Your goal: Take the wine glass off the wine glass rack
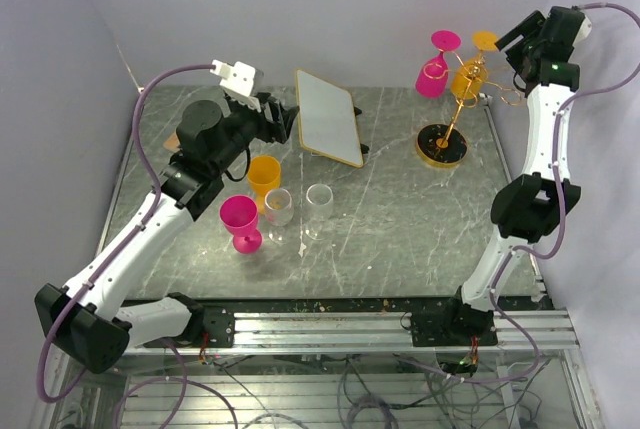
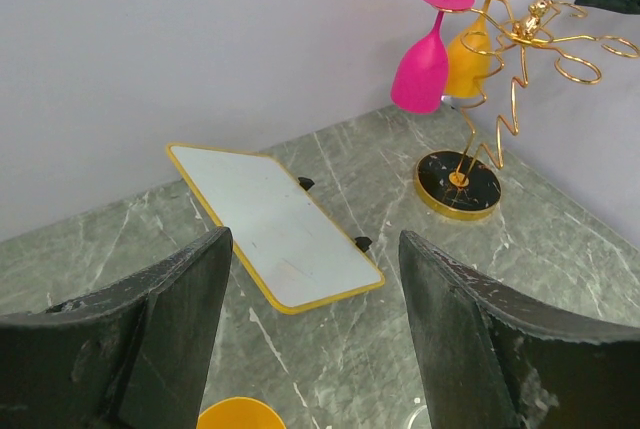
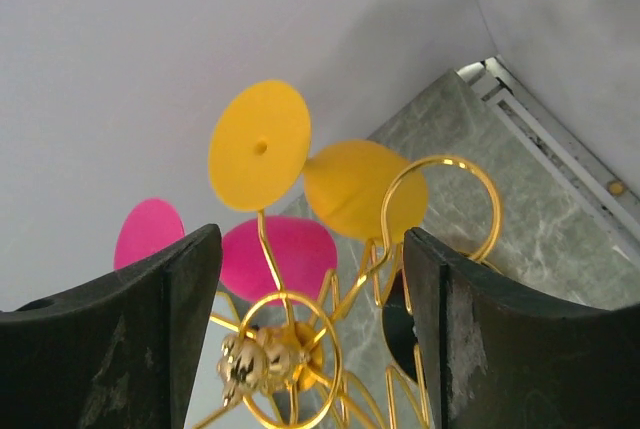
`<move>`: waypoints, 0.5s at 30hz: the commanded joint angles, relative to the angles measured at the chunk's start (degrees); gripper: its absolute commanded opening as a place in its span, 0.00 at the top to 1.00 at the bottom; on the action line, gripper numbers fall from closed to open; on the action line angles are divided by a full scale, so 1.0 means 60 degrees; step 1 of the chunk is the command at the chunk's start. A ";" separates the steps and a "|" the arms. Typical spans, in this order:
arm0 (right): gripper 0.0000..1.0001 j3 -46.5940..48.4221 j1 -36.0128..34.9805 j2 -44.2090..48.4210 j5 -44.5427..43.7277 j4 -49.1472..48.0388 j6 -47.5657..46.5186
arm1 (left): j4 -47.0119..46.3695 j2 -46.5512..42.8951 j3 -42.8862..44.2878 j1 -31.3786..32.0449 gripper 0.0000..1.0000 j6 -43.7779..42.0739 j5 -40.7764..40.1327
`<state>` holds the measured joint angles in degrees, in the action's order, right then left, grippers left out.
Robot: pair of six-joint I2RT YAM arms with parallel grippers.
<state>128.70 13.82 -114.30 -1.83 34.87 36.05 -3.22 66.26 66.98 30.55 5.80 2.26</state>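
Observation:
The gold wire wine glass rack [image 1: 456, 109] stands on its round dark base [image 1: 441, 145] at the back right. Two wine glasses hang upside down from it: a pink one [image 1: 433, 75] and a yellow one [image 1: 467, 77]. My right gripper [image 1: 506, 67] is open, level with the rack's top, just to its right. In the right wrist view its fingers [image 3: 170, 329] flank the rack's top knob [image 3: 262, 359], with the yellow glass [image 3: 360, 187] and the pink glass [image 3: 285, 254] beyond. My left gripper [image 1: 287, 119] hangs open and empty, far from the rack [image 2: 500, 99].
A white gold-rimmed board [image 1: 328, 116] stands propped at a slant at the back centre. At front left stand a yellow glass [image 1: 264, 174], a pink glass [image 1: 240, 221] and two clear glasses [image 1: 278, 206] [image 1: 319, 204]. Walls close in behind and to the right of the rack.

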 commanded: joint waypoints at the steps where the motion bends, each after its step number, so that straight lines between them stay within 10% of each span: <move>1: 0.29 0.0741 0.0184 -0.0622 0.0757 -0.0081 0.0816 | -0.0517 0.0044 -0.0016 0.0017 0.23 -0.0044 0.0238; 15: 0.42 0.1421 0.0214 -0.1050 0.0655 -0.0050 0.1124 | -0.0460 0.0190 0.0013 0.0124 0.22 -0.0059 0.0216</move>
<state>135.02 15.16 -120.92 2.76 34.20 42.70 -3.25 67.20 66.98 30.96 5.80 2.74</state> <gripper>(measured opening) 0.564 0.776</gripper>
